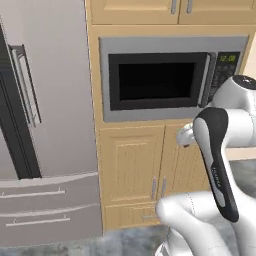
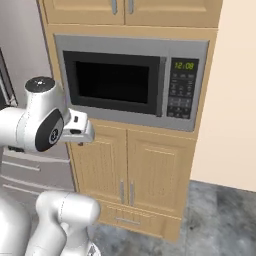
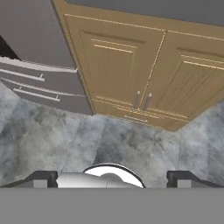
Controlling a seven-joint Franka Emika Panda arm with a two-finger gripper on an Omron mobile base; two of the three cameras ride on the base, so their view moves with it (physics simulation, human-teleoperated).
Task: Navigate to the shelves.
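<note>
Two cabinet doors fill your hand view's upper centre | microwave above them | fridge at left | tool released, fingertips wide apart over grey floor.

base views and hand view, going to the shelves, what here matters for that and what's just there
Belongs to the job:
- nothing here matches open light-tan shelves

Just there:
- microwave
- fridge
- lower cabinet doors
- upper cabinet doors
- grey floor
- gripper, carrying nothing

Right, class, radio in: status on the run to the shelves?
End effector open, empty. Facing microwave over wooden cabinet doors, fridge to the left.
</note>
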